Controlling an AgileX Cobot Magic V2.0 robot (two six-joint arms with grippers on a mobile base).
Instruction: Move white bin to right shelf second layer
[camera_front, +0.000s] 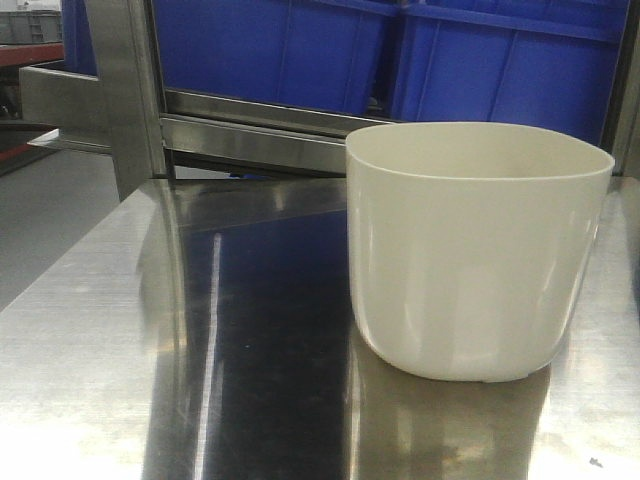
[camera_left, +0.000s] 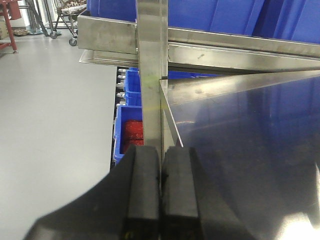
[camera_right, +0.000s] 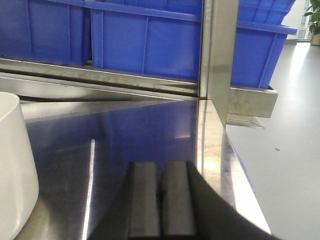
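bin: white bin (camera_front: 478, 250) upright on steel table (camera_front: 120, 340), right of centre
left gripper (camera_left: 160, 200): pads pressed together, nothing held; sits at the table's left edge, bin not in its view
right gripper (camera_right: 161, 200): pads together too, empty; bin lies to its left, apart
nearer arm: right, judging by views
bin axis: wide side looks left-right, not sure
target: rack with blue crates (camera_front: 420, 50) at far side; roller layer not seen

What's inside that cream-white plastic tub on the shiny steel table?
Only the upper inner wall of the cream-white rounded plastic tub shows, and it is bare. Its near wall hides the bottom, so contents cannot be ruled out.
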